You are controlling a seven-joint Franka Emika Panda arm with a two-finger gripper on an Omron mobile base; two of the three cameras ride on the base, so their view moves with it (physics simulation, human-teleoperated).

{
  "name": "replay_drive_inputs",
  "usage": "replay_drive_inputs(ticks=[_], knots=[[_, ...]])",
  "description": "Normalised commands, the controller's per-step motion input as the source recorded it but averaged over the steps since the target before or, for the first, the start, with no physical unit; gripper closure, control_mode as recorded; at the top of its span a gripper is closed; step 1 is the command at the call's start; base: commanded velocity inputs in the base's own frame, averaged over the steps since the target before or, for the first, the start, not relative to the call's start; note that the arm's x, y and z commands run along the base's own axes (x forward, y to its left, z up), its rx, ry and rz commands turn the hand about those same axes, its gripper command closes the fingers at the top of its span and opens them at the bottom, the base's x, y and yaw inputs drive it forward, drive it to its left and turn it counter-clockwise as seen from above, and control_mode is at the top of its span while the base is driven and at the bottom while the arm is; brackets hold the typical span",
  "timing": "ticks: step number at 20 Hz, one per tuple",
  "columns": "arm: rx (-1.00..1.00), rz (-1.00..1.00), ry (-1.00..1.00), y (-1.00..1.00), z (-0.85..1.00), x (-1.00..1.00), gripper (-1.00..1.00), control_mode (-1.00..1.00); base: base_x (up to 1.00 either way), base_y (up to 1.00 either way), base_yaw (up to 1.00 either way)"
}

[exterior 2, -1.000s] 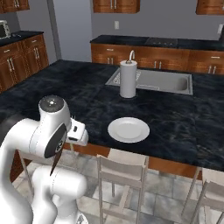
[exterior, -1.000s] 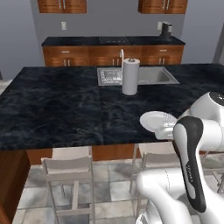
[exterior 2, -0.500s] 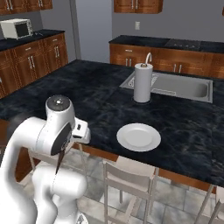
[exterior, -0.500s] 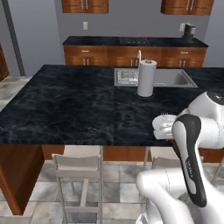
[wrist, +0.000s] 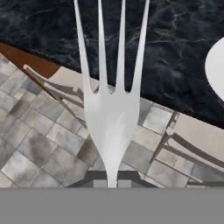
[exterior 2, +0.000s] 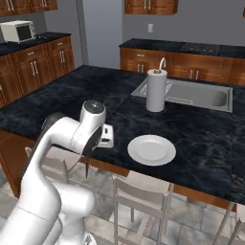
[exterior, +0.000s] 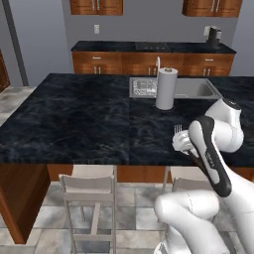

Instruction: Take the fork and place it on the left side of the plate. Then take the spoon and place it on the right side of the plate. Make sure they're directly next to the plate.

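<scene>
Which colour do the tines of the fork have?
Pale silver-white; the fork shows best in the hand view.

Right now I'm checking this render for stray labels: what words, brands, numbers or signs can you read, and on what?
None readable.
Paper towel roll: blank.
Plate: plain white.
Fork: no stamp visible.
Microwave: too small to tell.
</scene>
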Motion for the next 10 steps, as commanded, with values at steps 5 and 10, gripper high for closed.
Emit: replay_drive_inputs(ticks=[5, 10], knots=[[0.00, 0.00, 0.09, -0.15, -0.12, 0.87, 1.00, -1.00, 0.00, 0.00, 0.00], [0.00, 0.00, 0.06, -0.19, -0.23, 0.70, 1.00, -1.00, 0.00, 0.00, 0.00]])
